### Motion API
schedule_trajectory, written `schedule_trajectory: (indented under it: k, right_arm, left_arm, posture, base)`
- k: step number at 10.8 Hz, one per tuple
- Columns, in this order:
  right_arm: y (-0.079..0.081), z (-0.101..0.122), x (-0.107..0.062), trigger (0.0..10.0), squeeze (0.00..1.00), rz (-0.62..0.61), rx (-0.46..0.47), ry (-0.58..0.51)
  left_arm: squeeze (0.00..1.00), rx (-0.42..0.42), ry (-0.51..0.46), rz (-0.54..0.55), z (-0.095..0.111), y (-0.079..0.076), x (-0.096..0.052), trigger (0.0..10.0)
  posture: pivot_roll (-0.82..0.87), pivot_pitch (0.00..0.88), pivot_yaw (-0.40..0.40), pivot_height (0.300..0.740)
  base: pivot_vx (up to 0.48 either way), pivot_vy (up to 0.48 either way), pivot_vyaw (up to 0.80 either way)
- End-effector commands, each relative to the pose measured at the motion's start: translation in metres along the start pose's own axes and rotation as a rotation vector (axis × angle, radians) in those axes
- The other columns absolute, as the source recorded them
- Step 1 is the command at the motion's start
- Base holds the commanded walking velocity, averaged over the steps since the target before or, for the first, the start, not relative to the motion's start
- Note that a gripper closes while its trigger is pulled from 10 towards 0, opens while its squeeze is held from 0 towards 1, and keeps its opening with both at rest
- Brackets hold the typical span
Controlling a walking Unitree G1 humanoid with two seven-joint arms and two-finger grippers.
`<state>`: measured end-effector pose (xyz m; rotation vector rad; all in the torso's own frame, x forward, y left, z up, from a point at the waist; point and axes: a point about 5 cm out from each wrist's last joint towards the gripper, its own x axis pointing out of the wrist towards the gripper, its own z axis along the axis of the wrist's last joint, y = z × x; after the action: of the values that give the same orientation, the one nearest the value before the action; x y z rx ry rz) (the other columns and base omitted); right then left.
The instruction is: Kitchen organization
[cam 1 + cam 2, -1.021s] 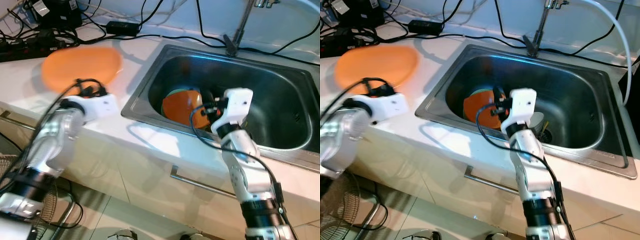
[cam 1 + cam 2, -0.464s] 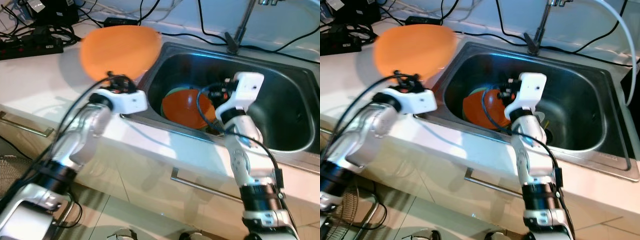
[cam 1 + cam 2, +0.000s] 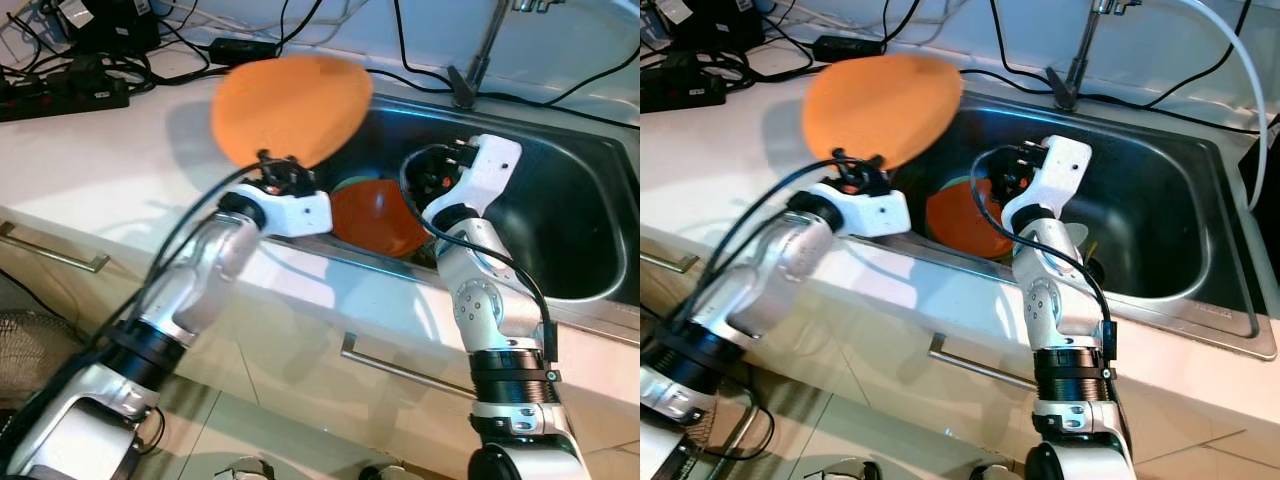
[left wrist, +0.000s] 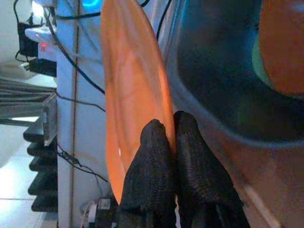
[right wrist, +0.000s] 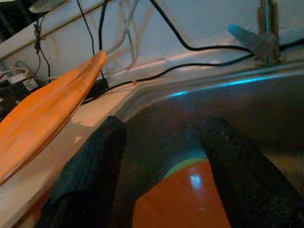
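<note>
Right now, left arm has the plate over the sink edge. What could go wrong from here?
1. The left gripper pinches the orange plate only at its rim; it could pivot or slip out and fall.
2. The right gripper sits open over the sink above the orange bowl; lowering the plate there risks hitting that arm.
3. The cables behind the counter could snag.

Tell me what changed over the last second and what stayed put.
The left hand, shut on the orange plate, carried it from over the counter toward the sink; it now hangs at the sink's left rim. The right hand rose slightly, open above the orange bowl. The bowl stayed in the sink.
</note>
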<state>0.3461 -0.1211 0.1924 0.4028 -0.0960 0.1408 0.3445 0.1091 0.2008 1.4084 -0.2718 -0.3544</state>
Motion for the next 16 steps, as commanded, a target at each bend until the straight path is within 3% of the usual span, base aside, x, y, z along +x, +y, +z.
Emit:
schedule_trajectory:
  k: [1,3,4,5,10,16]
  right_arm:
    - [0.003,0.007,0.002,10.0,1.00,0.003,0.032,-0.010]
    - [0.006,0.010,0.003,10.0,1.00,0.009,0.089,0.000]
    - [0.008,0.009,0.003,10.0,0.61,0.021,0.116,0.011]
    - [0.009,0.008,0.004,10.0,0.00,0.022,0.144,0.023]
    - [0.016,0.010,0.011,10.0,0.00,0.038,0.210,0.028]
    - [0.020,0.009,0.015,10.0,0.00,0.043,0.213,0.034]
  left_arm:
    - [0.00,0.019,-0.032,0.048,0.006,0.011,0.001,10.0]
    - [0.00,0.016,-0.043,0.040,0.008,0.009,0.001,10.0]
    - [0.00,0.012,-0.049,0.033,0.010,0.008,0.002,10.0]
    - [0.00,0.009,-0.049,0.013,0.011,0.004,0.001,10.0]
    - [0.00,-0.017,-0.114,-0.016,0.025,-0.001,0.002,10.0]
    - [0.00,-0.025,-0.193,-0.005,0.039,0.001,0.002,10.0]
  posture:
    - [0.05,0.026,-0.011,0.740]
    - [0.05,0.028,-0.010,0.740]
    - [0.05,0.029,-0.010,0.740]
    - [0.06,0.034,-0.010,0.740]
    - [0.07,0.051,-0.016,0.740]
    - [0.07,0.059,-0.020,0.740]
  base:
    - [0.000,0.000,0.00]
    - [0.000,0.000,0.00]
    - [0.000,0.000,0.00]
    - [0.000,0.000,0.00]
    - [0.000,0.000,0.00]
    - [0.000,0.000,0.00]
